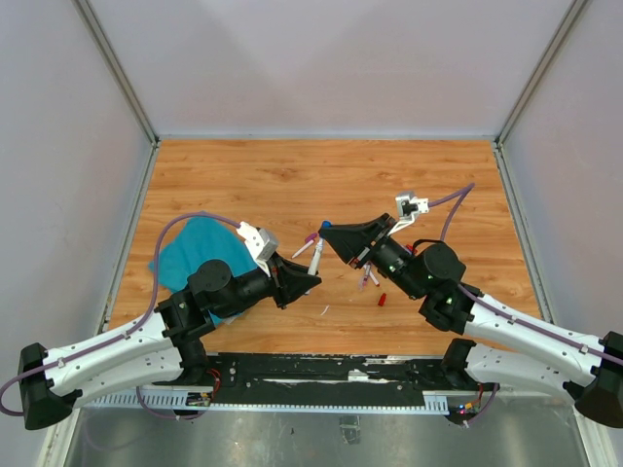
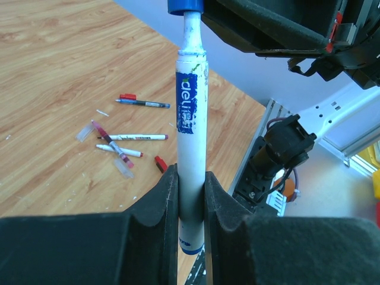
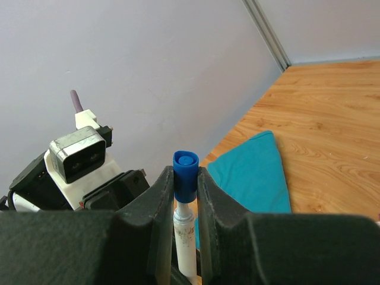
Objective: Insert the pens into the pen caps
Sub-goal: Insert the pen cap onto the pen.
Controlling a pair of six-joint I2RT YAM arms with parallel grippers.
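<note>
While left tool (image 2: 191, 176) gripped the pen (image 2: 191, 113) and right tool (image 3: 184, 176) gripped the blue cap (image 3: 185, 168) at 12 o'clock, skew risked jamming.

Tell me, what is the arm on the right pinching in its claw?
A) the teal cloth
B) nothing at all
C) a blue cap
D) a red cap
C: the right gripper is closed on a blue cap, and the narrow end of the white pen held by the left gripper meets it from below.
</note>
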